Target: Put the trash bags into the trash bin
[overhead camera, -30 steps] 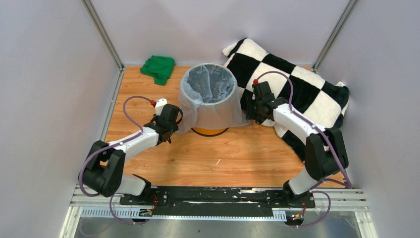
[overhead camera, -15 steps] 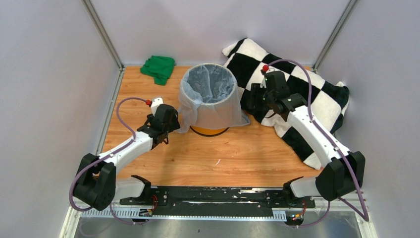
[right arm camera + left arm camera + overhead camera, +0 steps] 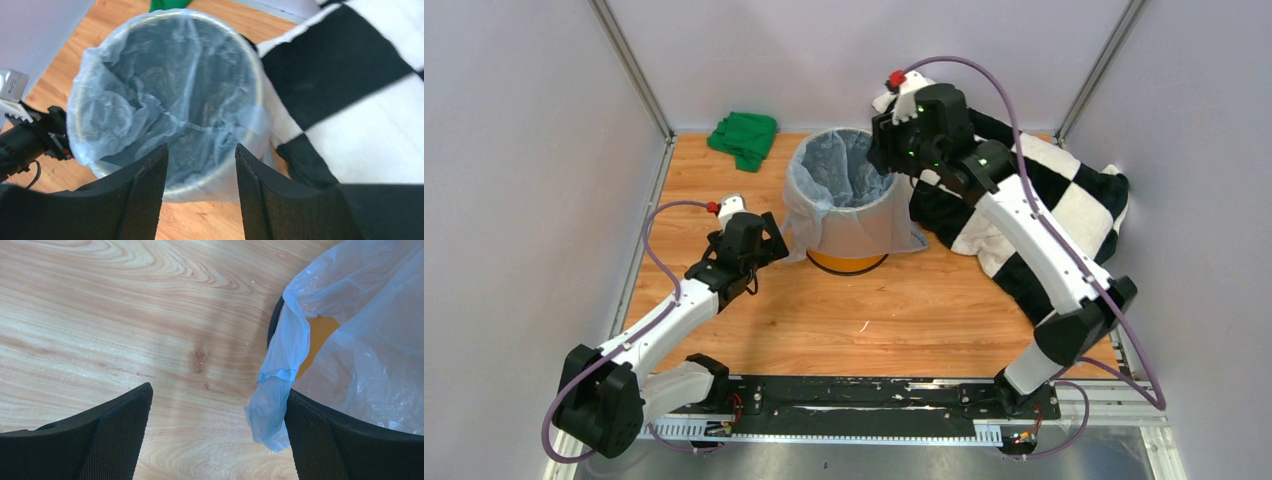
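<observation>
A thin pale blue trash bag (image 3: pixel 849 195) lines the orange-yellow trash bin (image 3: pixel 846 262); it is folded over the rim and hangs down the outside, with only the bin's lower wall showing. My left gripper (image 3: pixel 769 240) is low at the bin's left side, open. In the left wrist view a hanging corner of the bag (image 3: pixel 272 410) dangles just inside the right finger (image 3: pixel 320 440), loose, with the orange bin wall (image 3: pixel 320 335) behind it. My right gripper (image 3: pixel 879 150) hovers above the bin's far-right rim, open and empty. The right wrist view looks down into the lined bin (image 3: pixel 165 90).
A black-and-white checkered blanket (image 3: pixel 1024 180) lies right of the bin and touches it. A green cloth (image 3: pixel 744 135) sits at the back left corner. Grey walls with metal posts close in the wooden table (image 3: pixel 874 310) on three sides.
My left gripper opened, let go of the bag's hanging corner and drew back a little. My right arm rose from the bin's right side to above its far rim.
</observation>
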Action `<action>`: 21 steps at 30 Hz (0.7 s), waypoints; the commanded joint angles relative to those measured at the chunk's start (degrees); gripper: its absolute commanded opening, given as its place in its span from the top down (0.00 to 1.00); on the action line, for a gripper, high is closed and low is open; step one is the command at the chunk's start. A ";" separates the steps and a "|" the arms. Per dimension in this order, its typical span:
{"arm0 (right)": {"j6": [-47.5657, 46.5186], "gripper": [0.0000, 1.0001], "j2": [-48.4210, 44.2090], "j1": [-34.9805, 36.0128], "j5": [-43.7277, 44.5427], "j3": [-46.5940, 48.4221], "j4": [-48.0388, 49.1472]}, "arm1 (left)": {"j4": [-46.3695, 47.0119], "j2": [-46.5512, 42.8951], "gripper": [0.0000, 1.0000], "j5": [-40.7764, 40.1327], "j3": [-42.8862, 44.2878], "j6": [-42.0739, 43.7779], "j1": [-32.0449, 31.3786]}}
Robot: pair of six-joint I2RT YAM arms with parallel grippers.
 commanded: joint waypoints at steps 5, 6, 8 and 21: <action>-6.02 0.53 17.26 4.74 -2.64 18.00 -8.59 | -1.90 -2.50 0.01 2.49 -2.76 -1.24 0.38; -6.38 0.53 19.32 5.28 -2.89 20.10 -9.74 | -1.76 -2.75 0.01 2.88 -3.01 -1.38 0.38; -7.35 0.54 23.42 6.18 -3.23 23.37 -12.11 | -1.75 -3.09 0.01 3.62 -3.16 -1.79 0.41; -8.53 0.48 29.42 7.08 -5.54 20.40 -17.31 | -1.11 -3.89 0.00 9.86 -3.81 -4.54 3.36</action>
